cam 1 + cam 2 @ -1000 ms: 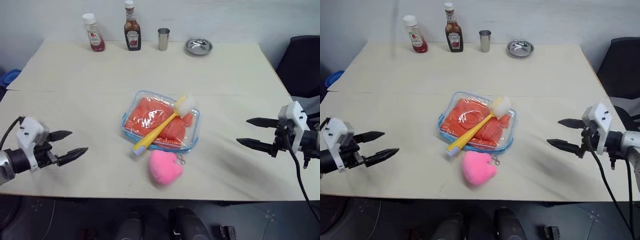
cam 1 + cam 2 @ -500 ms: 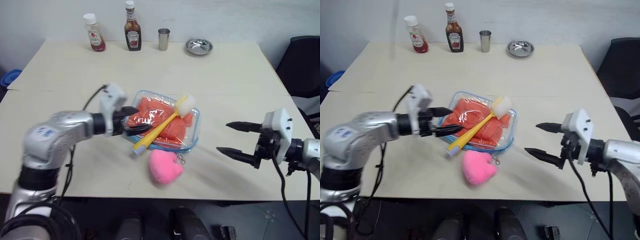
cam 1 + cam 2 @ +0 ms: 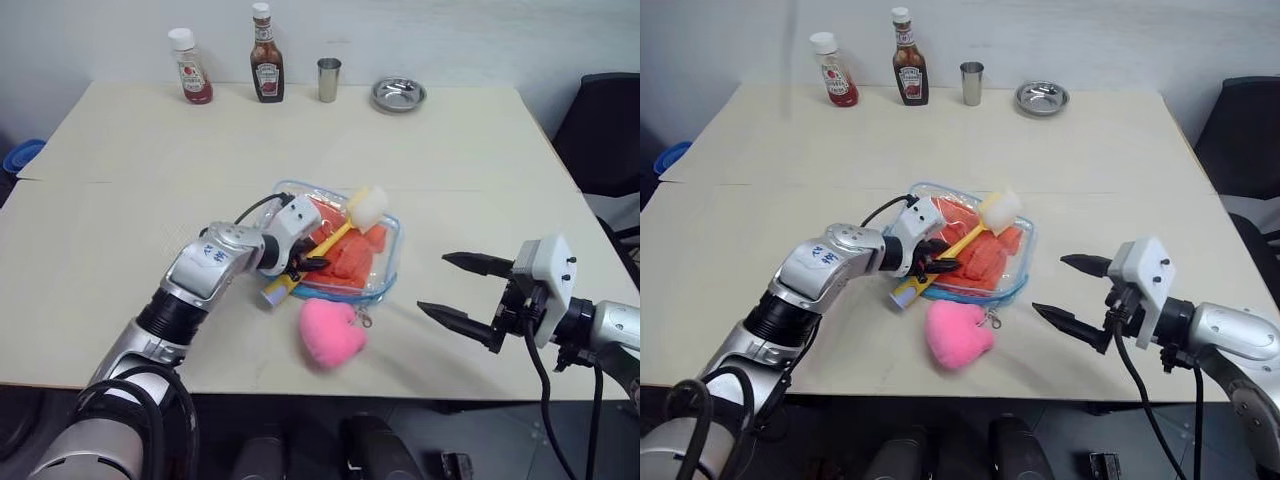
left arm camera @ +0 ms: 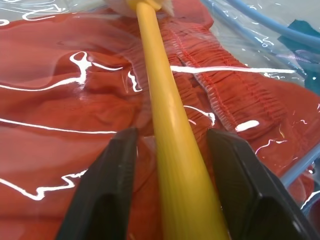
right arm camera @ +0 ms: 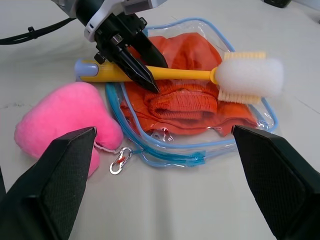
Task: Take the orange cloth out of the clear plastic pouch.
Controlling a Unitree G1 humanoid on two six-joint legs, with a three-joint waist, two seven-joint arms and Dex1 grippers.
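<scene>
1. Centrally on the table lies the pouch, flat, with the cloth inside it, folded and wrinkled under the clear plastic
2. Across the pouch rests a yellow brush, its white head toward the far right, its handle end off the near left edge
3. Left gripper is over the pouch's left part; its fingers straddle the brush handle, part-spread, a small gap showing on each side of it in the left wrist view
4. Right gripper hovers over bare table to the right of the pouch, well apart from it, spread wide and holding nothing
5. Just near of the pouch sits a pink heart, with a small clip beside it
6. Along the far edge stand two sauce bottles, a metal cup and a metal dish
</scene>
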